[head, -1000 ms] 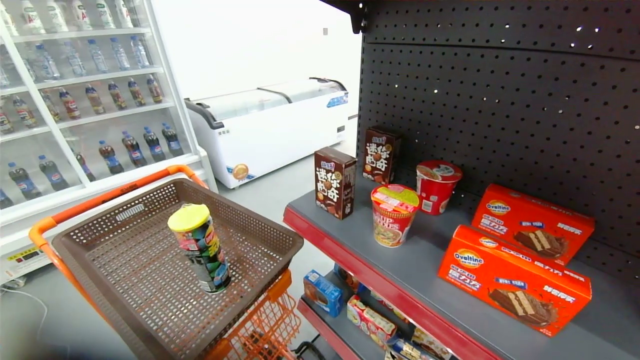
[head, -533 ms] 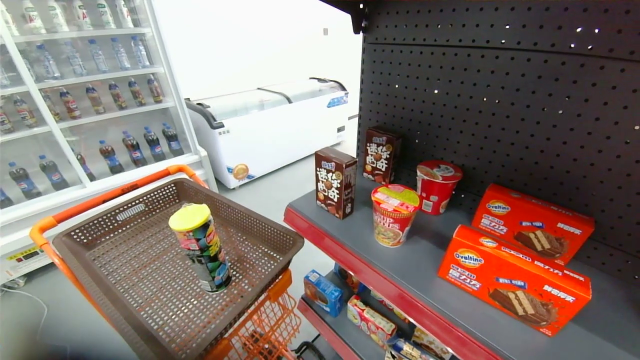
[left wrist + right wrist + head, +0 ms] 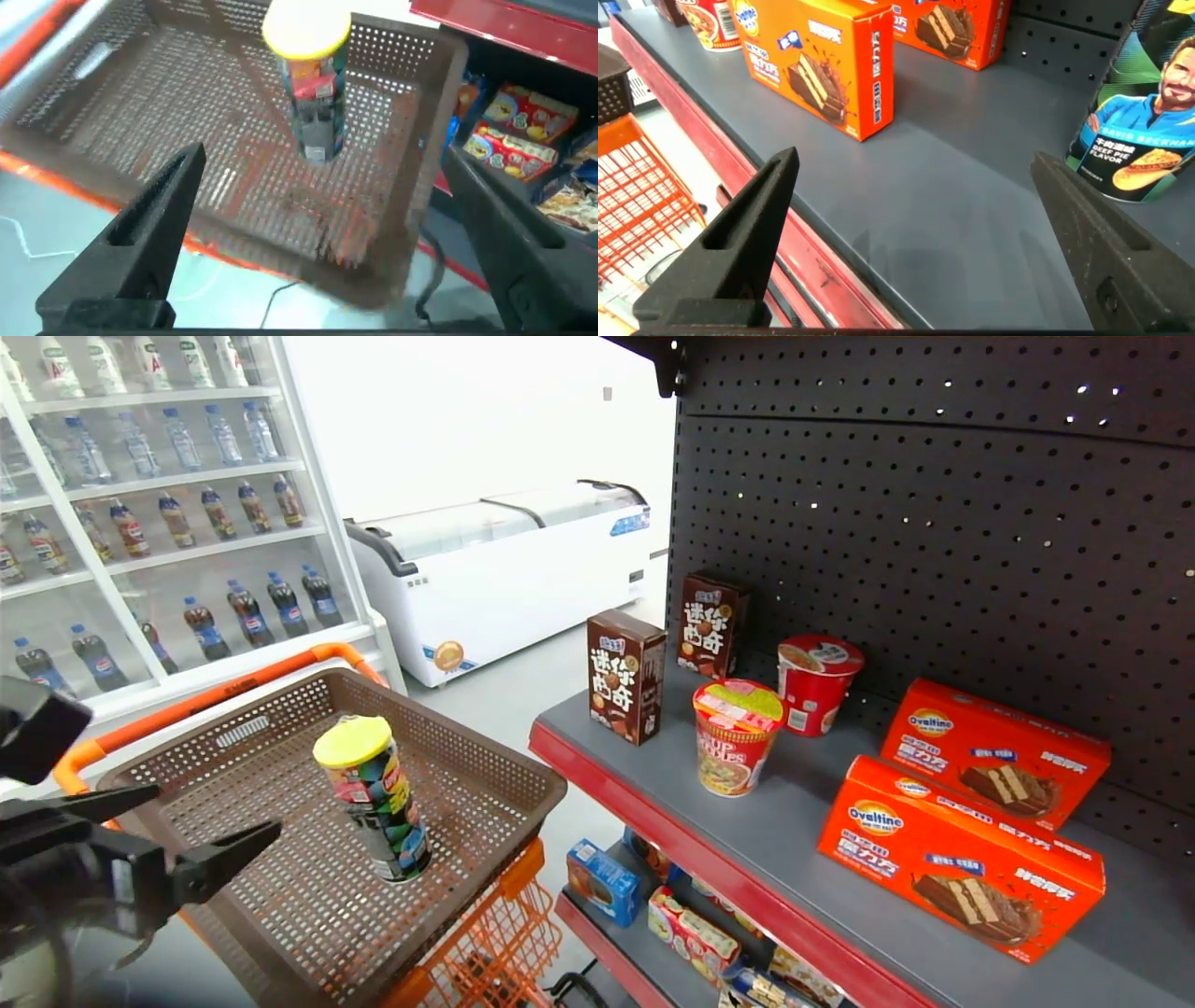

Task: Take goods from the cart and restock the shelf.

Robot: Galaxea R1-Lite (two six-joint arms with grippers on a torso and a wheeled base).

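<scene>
On the right, grey shelf (image 3: 794,840) with red front edge, black pegboard behind. To its left, orange cart (image 3: 215,695) topped by brown perforated basket (image 3: 280,905). Far right on shelf, two orange boxes (image 3: 962,859) lying flat, one behind the other. At shelf's left end, two brown boxes (image 3: 625,677) upright, apart. Between those groups, two noodle cups (image 3: 736,737) upright, close together. Upright mid-basket, yellow-lidded can (image 3: 372,798), untouched. At basket's near-left rim, left gripper (image 3: 217,808), fingers spread wide, nothing between, short of can. Over bare shelf deck, right gripper (image 3: 915,159), fingers wide apart, empty; orange box beyond, blue tin (image 3: 1139,131) standing nearby.
</scene>
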